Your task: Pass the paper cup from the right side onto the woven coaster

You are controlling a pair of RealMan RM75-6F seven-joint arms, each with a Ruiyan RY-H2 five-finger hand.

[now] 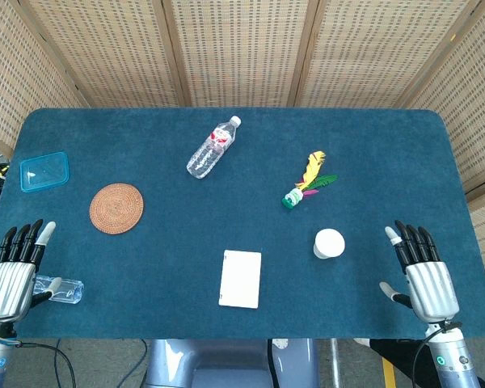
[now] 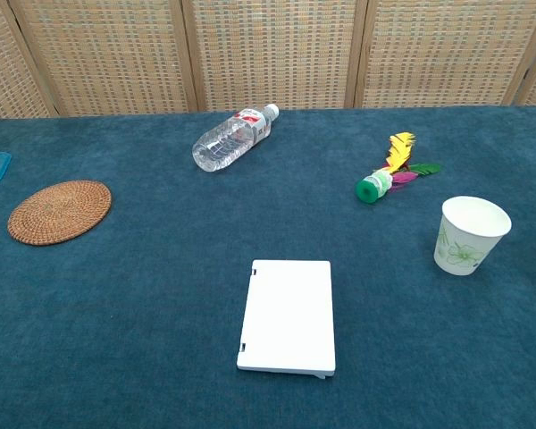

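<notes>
A white paper cup with a green flower print stands upright on the right part of the blue table. The round woven coaster lies flat far to the left, with nothing on it. My right hand is held above the table's right front, palm down, fingers extended and apart, holding nothing, a short way right of the cup. My left hand is raised at the left front edge, fingers straight, below and left of the coaster. Neither hand appears in the chest view.
A clear plastic bottle lies on its side at the back centre. A feathered shuttlecock lies behind the cup. A white flat case sits front centre. A blue lid is far left; a small clear object lies by my left hand.
</notes>
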